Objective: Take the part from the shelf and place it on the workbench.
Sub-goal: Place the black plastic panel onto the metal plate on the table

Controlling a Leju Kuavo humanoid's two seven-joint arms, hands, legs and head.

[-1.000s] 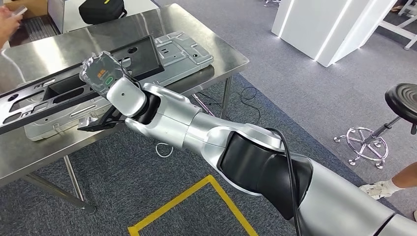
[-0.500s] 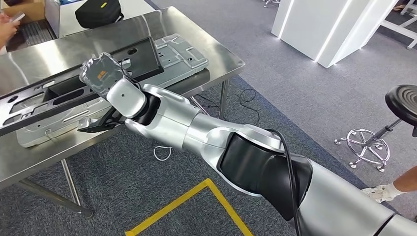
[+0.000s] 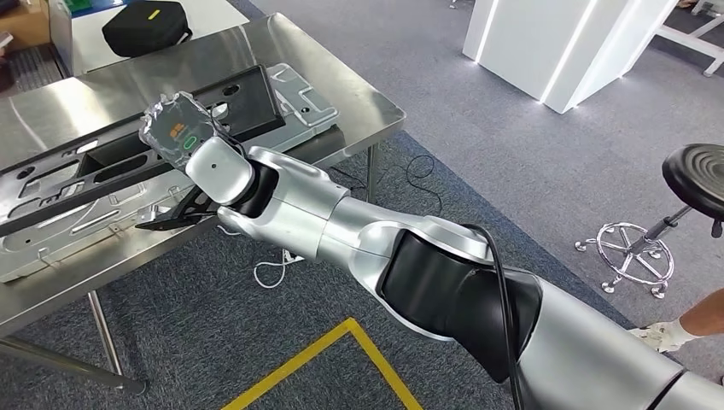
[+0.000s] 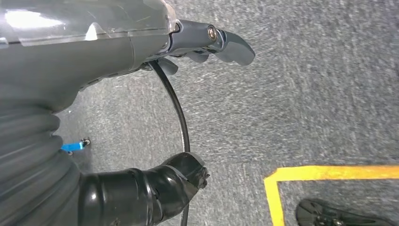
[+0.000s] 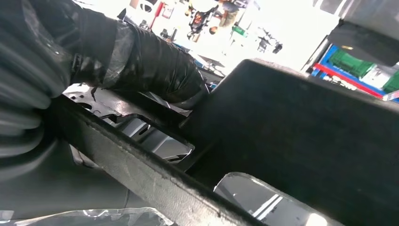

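Note:
The long black part (image 3: pixel 94 162) lies across grey metal plates (image 3: pixel 303 94) on the steel workbench (image 3: pixel 359 81). My right hand (image 3: pixel 179 128), under a clear cover, reaches over the bench and grips the part near its right end. Up close, the taped thumb (image 5: pixel 141 61) presses on the black part (image 5: pixel 291 127), with a plate cutout showing beneath. My left hand (image 4: pixel 202 40) hangs over the grey carpet, its fingers apart from the thumb (image 4: pixel 181 172) and nothing in it.
A black bag (image 3: pixel 145 26) sits at the bench's far side. A loose cable (image 3: pixel 273 269) lies on the floor under the bench edge. Yellow tape (image 3: pixel 341 337) marks the carpet. A stool (image 3: pixel 696 179) and a person's foot (image 3: pixel 670 329) are at the right, a white pillar (image 3: pixel 546 43) behind.
The whole picture has shifted: bench, plates and bag lie further left. My right hand and the black part keep their place in the picture, so the part reaches further right over the plates.

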